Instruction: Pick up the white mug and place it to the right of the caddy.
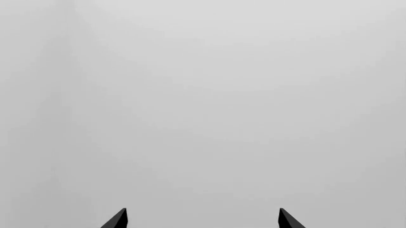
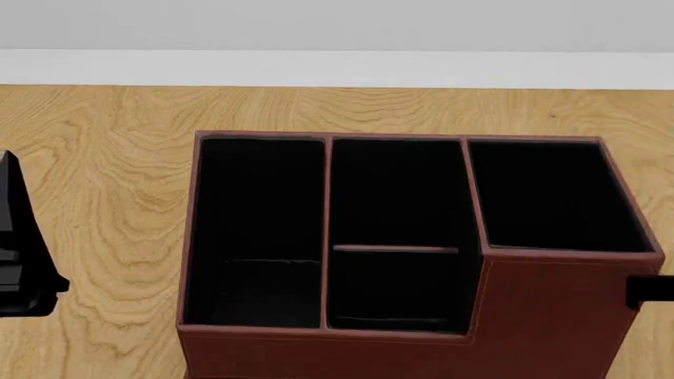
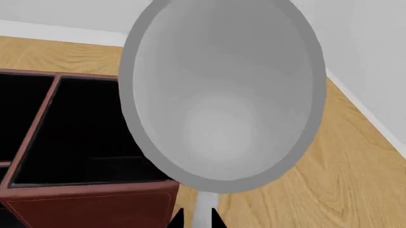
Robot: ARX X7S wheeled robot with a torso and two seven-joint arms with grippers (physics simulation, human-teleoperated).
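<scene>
Two grippers are yours to account for. Your right gripper [image 3: 195,219] is clenched on the handle of the white mug [image 3: 222,95], which hangs above the wooden tabletop [image 3: 330,190], just beside the caddy [image 2: 411,237] on its taller-corner side. Your left gripper [image 1: 201,219] stands released, fingertips [image 1: 117,219] apart, facing only blank grey.

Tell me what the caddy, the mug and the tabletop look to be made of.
Caddy: reddish-brown leather-look covering, matte, with a faint stitch line along the edges; black lining inside.
White mug: smooth and softly glossy, probably glazed ceramic, going by the even sheen.
Tabletop: light wood or wood-look laminate, with printed-looking swirling grain.
</scene>
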